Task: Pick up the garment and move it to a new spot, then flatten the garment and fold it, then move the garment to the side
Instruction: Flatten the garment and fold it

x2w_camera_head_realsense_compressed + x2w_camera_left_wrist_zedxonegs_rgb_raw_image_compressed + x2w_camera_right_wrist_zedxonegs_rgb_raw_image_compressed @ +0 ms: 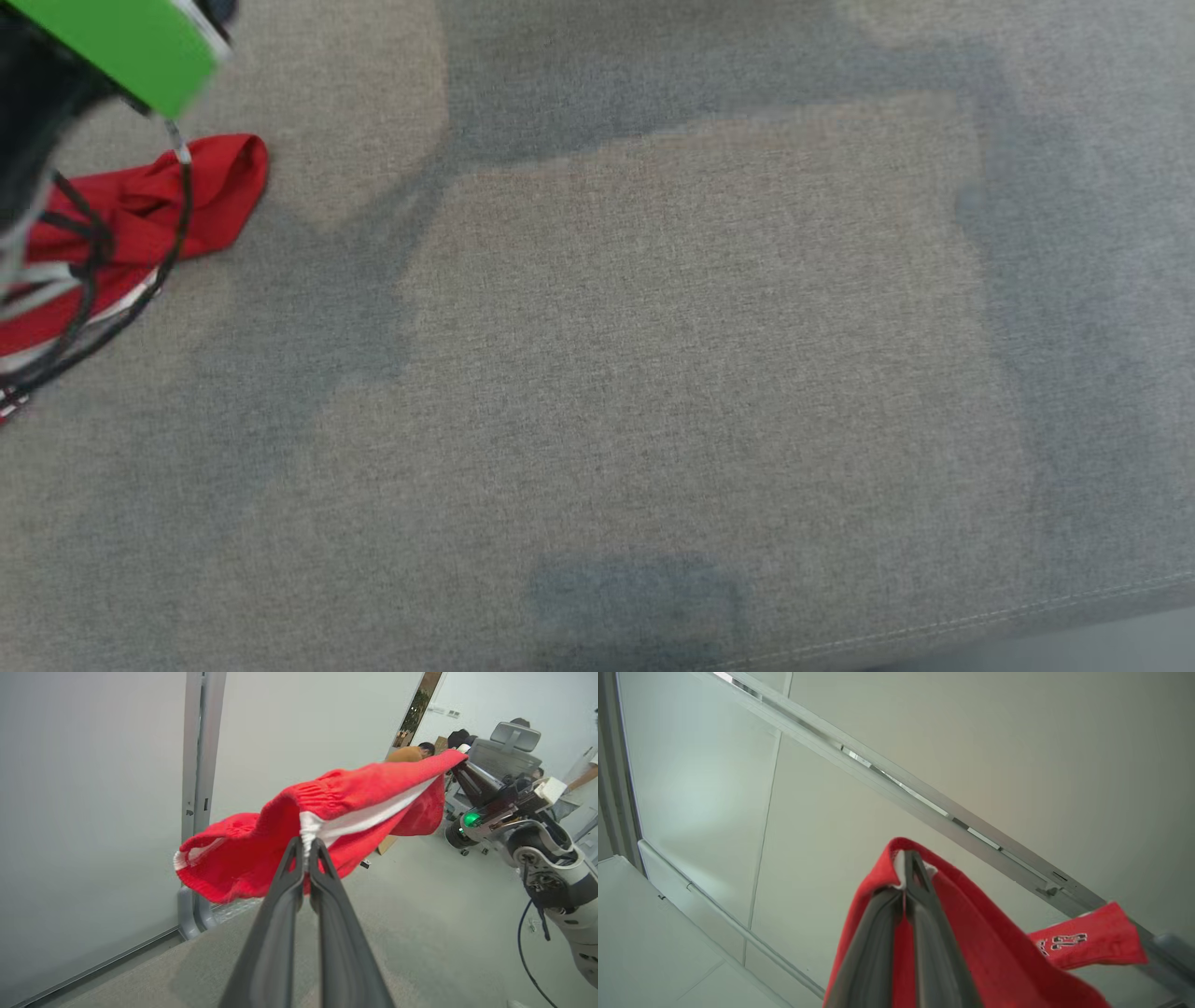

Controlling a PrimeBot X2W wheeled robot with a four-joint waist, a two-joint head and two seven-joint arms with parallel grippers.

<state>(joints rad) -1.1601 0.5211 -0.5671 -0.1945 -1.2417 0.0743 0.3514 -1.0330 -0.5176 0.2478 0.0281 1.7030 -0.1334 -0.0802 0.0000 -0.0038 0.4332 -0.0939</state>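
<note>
Red garment (355, 793) clamped in my left gripper (306, 851): both dark fingers are pinched together on the gathered waistband, right where the white stripe (369, 816) starts. From that pinch the cloth runs up and away to the far corner, where my right gripper (460, 763) has it. The right arm (537, 858) comes in from the right edge of the left wrist view. Garment is in the air, pulled out between the two grips, with the near end sagging in loose folds above the grey tabletop (420, 914).

On the right wrist view the right gripper's fingers are closed flat on a folded red edge with a bit of white at the tips. The cloth drapes down both sides of the fingers. One flap sticks out to the right, and its number print (1064, 942) reads 23.

Head view: garment sits at the far left edge, partly behind black cables (173, 243) and a blurred green block (131, 42). I can't tell from there whether its lower part touches the tabletop. The rest of that grey woven cloth surface lies in patchy shadow.

Further out: pale wall panels (84, 788), a metal post (201, 756), a person (411, 753) in an orange top, an office chair (511, 742).
</note>
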